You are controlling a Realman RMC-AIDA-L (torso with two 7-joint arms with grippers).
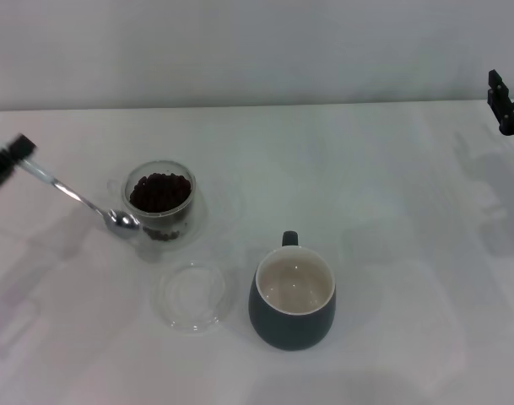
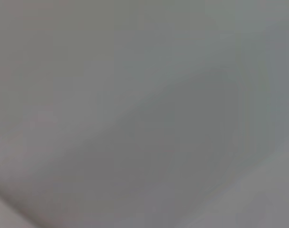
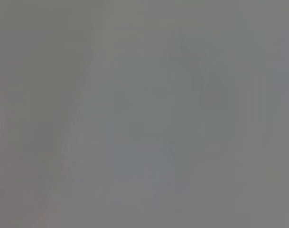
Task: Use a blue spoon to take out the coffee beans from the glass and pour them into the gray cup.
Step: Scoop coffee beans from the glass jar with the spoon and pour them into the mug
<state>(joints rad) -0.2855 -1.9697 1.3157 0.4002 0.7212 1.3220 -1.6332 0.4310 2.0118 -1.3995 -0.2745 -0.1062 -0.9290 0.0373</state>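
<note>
Both wrist views gave only blank grey haze, with no object or finger to be made out. In the head view the left gripper (image 1: 5, 160) was cut off by the picture's left edge and smeared, so how its fingers stood could not be read. The blue spoon (image 1: 79, 198) was blurred along its handle where it met that gripper. The right gripper (image 1: 508, 105), over the table's far right corner, was clipped by the right edge.

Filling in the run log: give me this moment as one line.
left gripper: holds blue spoon | clear lid beside glass | coffee beans in glass | gray cup empty | right gripper: parked
</note>
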